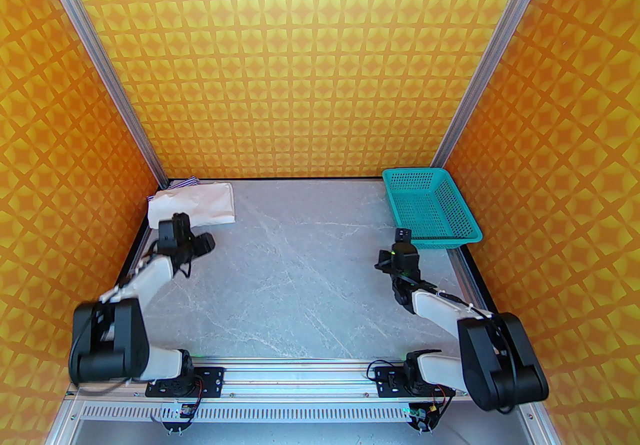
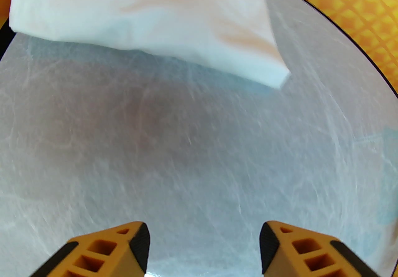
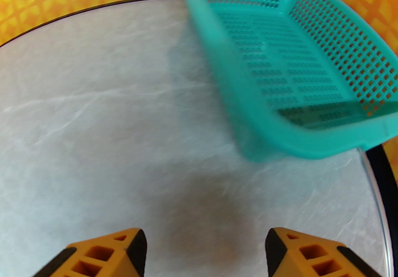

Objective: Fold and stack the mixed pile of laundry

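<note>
From where I stand, the laundry sits in the far left corner of the table (image 1: 300, 273). The white cloth (image 1: 200, 205) lies there as a flattish, roughly rectangular bundle, and a sliver of the striped garment (image 1: 182, 181) peeks out at its far edge, against the wall. Whether the striped piece is under the cloth or just behind it I can't tell, but the two touch. That reads to me as a stack tucked into the corner so the middle of the table is free for working. The left gripper (image 2: 203, 238) hangs just short of the cloth's near edge, jaws spread with nothing between them and bare table beneath. I'd guess it is placed either to tidy the bundle or to leave it be. The right gripper (image 3: 205, 244) is likewise spread wide and empty-handed, hovering over the table near the basket (image 1: 445, 239). That teal basket sits in the far right corner, well apart from the laundry, and nothing lies in it; its perforated floor shows bare.
</note>
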Controlling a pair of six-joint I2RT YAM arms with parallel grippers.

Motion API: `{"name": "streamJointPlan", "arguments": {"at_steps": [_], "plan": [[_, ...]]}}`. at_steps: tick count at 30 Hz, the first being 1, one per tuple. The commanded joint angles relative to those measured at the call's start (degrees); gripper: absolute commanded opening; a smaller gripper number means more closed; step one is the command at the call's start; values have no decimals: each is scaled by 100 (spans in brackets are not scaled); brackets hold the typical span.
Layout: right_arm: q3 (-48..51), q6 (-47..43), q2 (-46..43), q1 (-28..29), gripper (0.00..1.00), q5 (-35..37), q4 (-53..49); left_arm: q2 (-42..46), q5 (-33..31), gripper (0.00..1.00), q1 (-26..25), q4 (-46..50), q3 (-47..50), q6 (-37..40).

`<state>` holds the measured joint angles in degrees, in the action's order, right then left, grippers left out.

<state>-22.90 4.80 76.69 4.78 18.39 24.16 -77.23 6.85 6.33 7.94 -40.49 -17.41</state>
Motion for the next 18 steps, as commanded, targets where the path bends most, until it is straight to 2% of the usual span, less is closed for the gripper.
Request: {"name": "streamJointPlan", "arguments": {"at_steps": [1,2,3,4,6,7,8,9,10,12,14,16,18], "plan": [[78,-226,561,-161,70,-745,2002,578,-507,62,-11,-1023,549,561],[110,-277,898,-161,70,-916,2391,699,-509,63,-23,-1229,721,806],[303,-463,1226,-161,71,-1158,3280,814,-498,66,-22,-1535,928,1071],[384,-438,1220,-170,72,-1150,3330,857,-437,69,-24,-1876,1138,1321],[208,-309,916,-179,73,-984,2480,651,-306,75,-18,-2884,1689,1766],[181,-313,953,-179,74,-963,2520,514,-155,78,-10,-3090,1715,1878],[205,-343,984,-179,80,-963,2626,365,62,77,-9,-2954,1537,1940],[203,-346,981,-179,95,-958,2596,172,248,77,-15,-3177,1487,1975],[181,-335,972,-175,99,-943,2545,15,345,77,-11,-3344,1412,1881],[189,-341,978,-170,99,-946,2564,-354,530,76,-16,-3977,1338,1741],[185,-338,970,-170,98,-951,2550,-593,587,74,-5,-4072,1181,1877],[189,-342,971,-170,98,-957,2556,-984,580,77,61,-5167,1484,1842],[182,-340,967,-170,99,-966,2549,-850,598,77,83,-5237,1636,1836]]}}
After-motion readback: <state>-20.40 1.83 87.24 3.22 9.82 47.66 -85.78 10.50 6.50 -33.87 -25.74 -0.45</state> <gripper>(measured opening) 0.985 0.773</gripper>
